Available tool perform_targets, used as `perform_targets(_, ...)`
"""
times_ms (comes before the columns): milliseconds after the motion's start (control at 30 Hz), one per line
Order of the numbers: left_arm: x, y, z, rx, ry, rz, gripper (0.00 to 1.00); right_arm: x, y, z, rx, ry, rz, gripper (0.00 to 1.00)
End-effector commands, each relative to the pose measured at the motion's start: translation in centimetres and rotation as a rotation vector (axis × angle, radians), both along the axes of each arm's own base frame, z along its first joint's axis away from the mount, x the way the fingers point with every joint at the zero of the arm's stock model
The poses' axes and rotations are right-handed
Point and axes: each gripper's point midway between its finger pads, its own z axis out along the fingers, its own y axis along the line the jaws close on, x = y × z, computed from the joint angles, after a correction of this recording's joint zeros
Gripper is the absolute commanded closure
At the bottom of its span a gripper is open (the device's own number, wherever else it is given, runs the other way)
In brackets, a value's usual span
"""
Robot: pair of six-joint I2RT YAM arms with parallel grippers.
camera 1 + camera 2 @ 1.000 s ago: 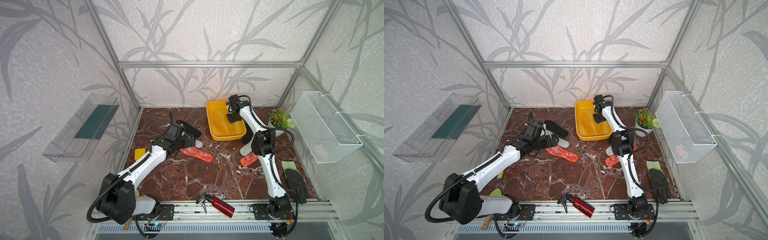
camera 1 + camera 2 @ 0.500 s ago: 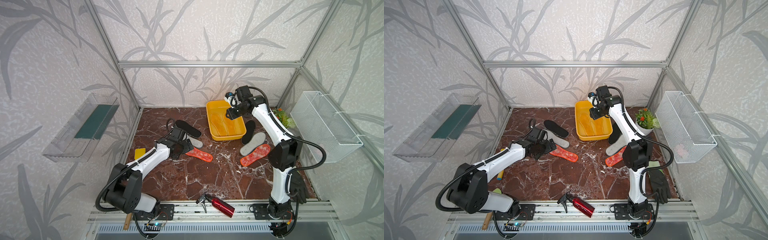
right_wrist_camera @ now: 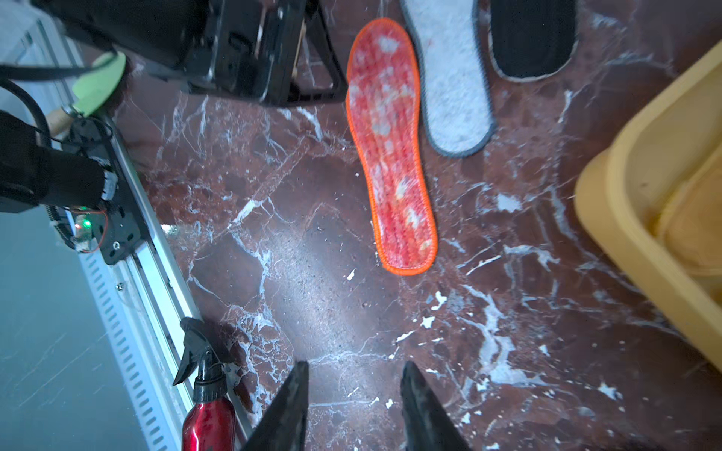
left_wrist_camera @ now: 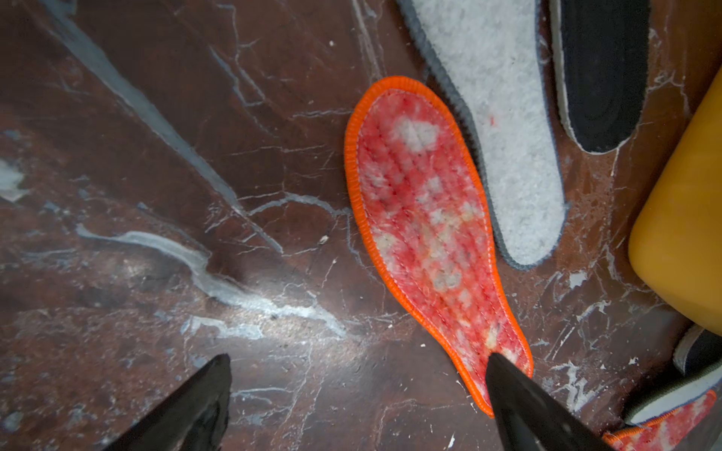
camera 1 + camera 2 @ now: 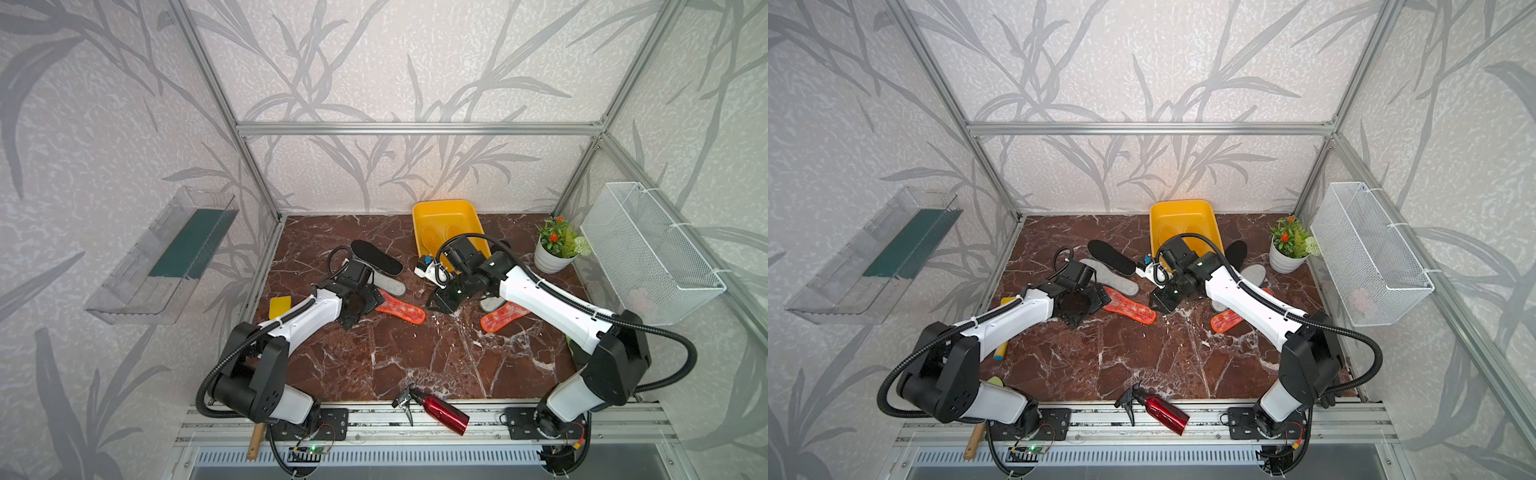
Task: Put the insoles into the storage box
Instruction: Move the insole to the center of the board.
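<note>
Marble tabletop (image 5: 395, 353) carries the red-orange mottled insole (image 4: 422, 218); left gripper (image 4: 357, 359) gapes wide, one finger (image 4: 519, 394) at its heel, likely to pinch it; right gripper (image 3: 353, 365) hovers half-open, empty; storage box (image 5: 444, 206) holds two yellow insoles (image 5: 432, 241).

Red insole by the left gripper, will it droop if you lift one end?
Probably droops: the red insole looks like thin quilted cloth with a stitched edge. Likely light, and being flat on the table, it shouldn't roll.

Tabletop (image 4: 156, 195) looks glossy marble, grey insole (image 4: 504, 129) fuzzy felt, storage box (image 4: 683, 218) smooth plastic.
</note>
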Motion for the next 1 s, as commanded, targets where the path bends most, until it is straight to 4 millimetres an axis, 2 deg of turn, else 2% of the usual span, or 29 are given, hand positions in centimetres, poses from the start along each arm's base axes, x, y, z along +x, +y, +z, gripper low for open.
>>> perform_targets(0,-0.3,0.9,0.0,0.015,0.001,0.055,0.01,0.1,0.8,-2.3,-0.066,-0.062,-0.065,0.61)
perform_targets(100,-0.4,0.8,-0.1,0.010,0.003,0.057,0.01,1.2,0.1,-4.4,-0.142,-0.096,-0.164,0.61)
perform_targets(333,-0.5,1.1,0.3,0.022,-0.010,0.043,0.01,4.1,-0.7,-5.9,-0.207,-0.176,-0.298,0.61)
perform_targets(367,-0.5,1.1,0.3,0.024,-0.012,0.042,0.01,4.4,-0.6,-5.8,-0.205,-0.185,-0.304,0.61)
perform_targets(400,-0.5,1.1,0.3,0.025,-0.013,0.042,0.01,4.6,-0.5,-7.1,-0.229,-0.176,-0.307,0.61)
perform_targets(600,-0.6,1.6,0.1,0.023,-0.017,0.046,0.01,5.3,0.9,-9.0,-0.256,-0.203,-0.319,0.62)
perform_targets(733,-0.7,2.2,0.1,0.014,-0.026,0.061,0.01,6.4,0.9,-9.6,-0.300,-0.228,-0.382,0.63)
perform_targets(967,-0.8,2.8,0.3,0.018,-0.039,0.069,0.01,6.9,0.5,-11.1,-0.378,-0.238,-0.405,0.63)
